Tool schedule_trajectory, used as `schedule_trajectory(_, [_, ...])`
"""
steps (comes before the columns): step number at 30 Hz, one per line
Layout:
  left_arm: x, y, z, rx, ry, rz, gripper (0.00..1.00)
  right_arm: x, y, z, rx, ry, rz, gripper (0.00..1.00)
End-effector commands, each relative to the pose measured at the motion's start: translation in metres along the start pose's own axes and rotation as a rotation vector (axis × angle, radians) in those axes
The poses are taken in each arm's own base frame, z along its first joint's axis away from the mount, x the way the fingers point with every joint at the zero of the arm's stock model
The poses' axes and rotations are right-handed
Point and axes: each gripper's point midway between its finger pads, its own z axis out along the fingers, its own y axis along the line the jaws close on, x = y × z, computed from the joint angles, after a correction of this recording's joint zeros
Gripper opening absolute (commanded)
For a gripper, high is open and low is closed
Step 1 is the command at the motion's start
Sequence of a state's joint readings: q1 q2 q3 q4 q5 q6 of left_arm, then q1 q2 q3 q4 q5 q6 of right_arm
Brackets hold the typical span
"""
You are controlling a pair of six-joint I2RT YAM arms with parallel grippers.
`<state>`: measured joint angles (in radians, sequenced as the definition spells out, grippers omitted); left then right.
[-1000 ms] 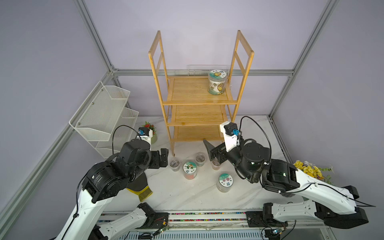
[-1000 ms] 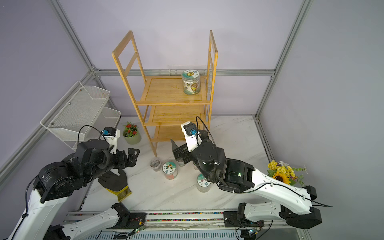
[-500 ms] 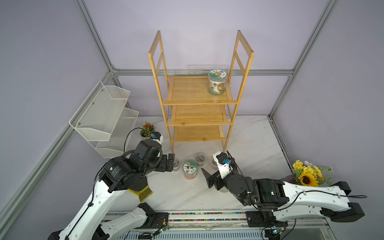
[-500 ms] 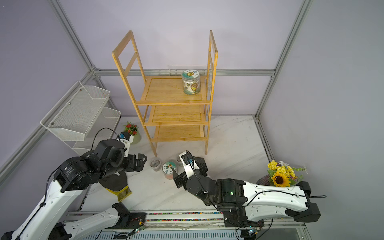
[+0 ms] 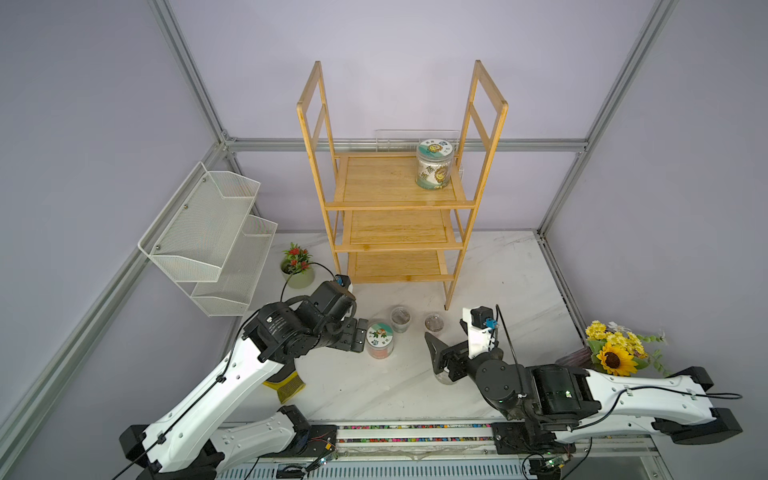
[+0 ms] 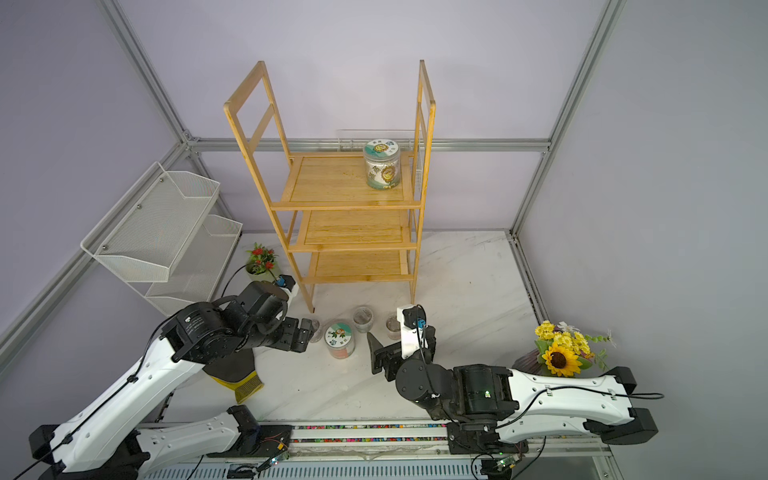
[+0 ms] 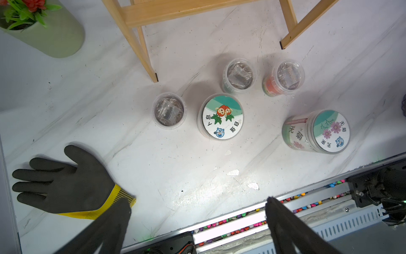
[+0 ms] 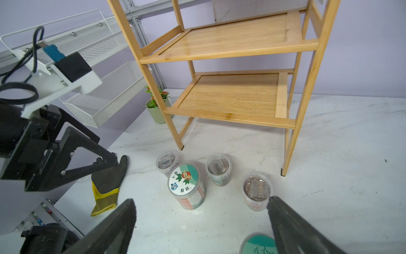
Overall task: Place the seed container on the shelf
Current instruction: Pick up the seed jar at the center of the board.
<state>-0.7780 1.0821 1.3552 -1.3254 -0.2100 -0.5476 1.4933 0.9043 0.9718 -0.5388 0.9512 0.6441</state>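
Bamboo shelf [image 5: 399, 199], three tiers, stands at the back of your marble surface [image 5: 498, 266]. One seed container [image 5: 434, 164], a clear jar with a printed lid, already sits on the top tier. It is upright, lid up and long axis vertical, close to the side frame on the right arm's side. On the surface before the shelf's feet, your strawberry-lid jar [image 7: 220, 116] stands upright as well, with three small clear tubs [image 7: 169, 110] near it. A flower-lid jar [image 7: 318, 132] stands apart from that group, lid up, under your right gripper [image 8: 201, 203], whose jaws are spread wide and hold nothing. Your left gripper [image 7: 197, 206] hangs above the surface near the strawberry-lid jar, jaws equally wide, empty, touching nothing. A black glove [image 7: 66, 184] with a yellow cuff lies flat below that arm.
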Motion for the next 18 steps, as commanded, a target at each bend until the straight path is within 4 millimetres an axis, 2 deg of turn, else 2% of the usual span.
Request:
schedule_trajectory(1, [-0.002, -0.011, 0.010, 0.014, 0.000, -0.018, 0.97, 0.012, -0.020, -0.003, 0.064, 0.025, 0.047, 0.96])
schedule_trajectory(10, [0.014, -0.029, 0.043, 0.009, 0.094, -0.006, 0.98, 0.023, -0.042, -0.009, 0.099, 0.035, 0.112, 0.95])
schedule_trajectory(18, [0.026, -0.041, 0.067, 0.023, 0.140, -0.011, 0.98, 0.025, -0.050, -0.010, 0.111, 0.025, 0.115, 0.94])
